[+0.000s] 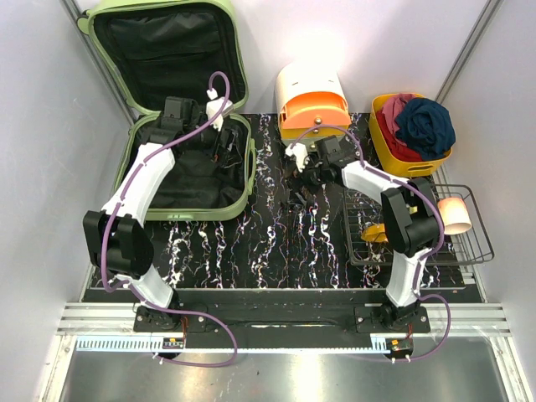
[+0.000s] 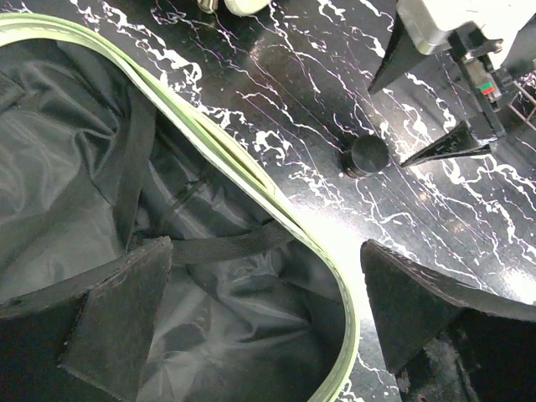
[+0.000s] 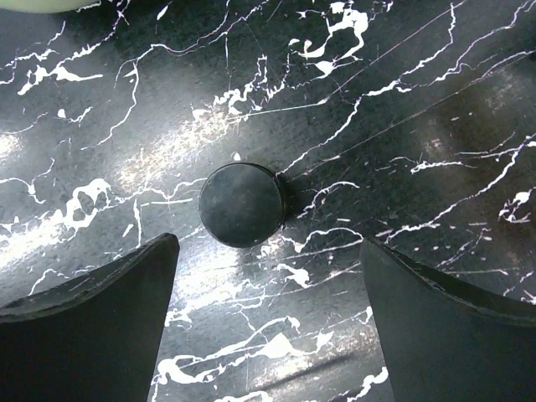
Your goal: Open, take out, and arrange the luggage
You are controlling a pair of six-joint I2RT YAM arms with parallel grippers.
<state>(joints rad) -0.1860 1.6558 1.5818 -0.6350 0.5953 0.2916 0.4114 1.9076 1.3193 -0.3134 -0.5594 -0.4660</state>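
Observation:
The pale green luggage [image 1: 186, 159] lies open at the back left, its lid [image 1: 163, 50] standing upright and black lining showing. My left gripper [image 1: 224, 149] is open at the base's right rim. In the left wrist view [image 2: 264, 251] one finger [image 2: 117, 318] is inside over the lining and the other [image 2: 410, 310] is outside over the table, with the green rim [image 2: 251, 180] between them. My right gripper [image 1: 303, 172] is open and empty over the black marble table. A small black round object [image 3: 243, 203] lies just ahead of its fingers [image 3: 92, 335]. That object also shows in the left wrist view [image 2: 366, 155].
A cream-and-orange drawer box [image 1: 311, 100] stands at the back centre. A yellow bin [image 1: 394, 155] holding red and blue clothes stands at the back right. A black wire rack [image 1: 469, 243] on the right holds a pale cup [image 1: 454, 214] and a yellow item [image 1: 374, 233].

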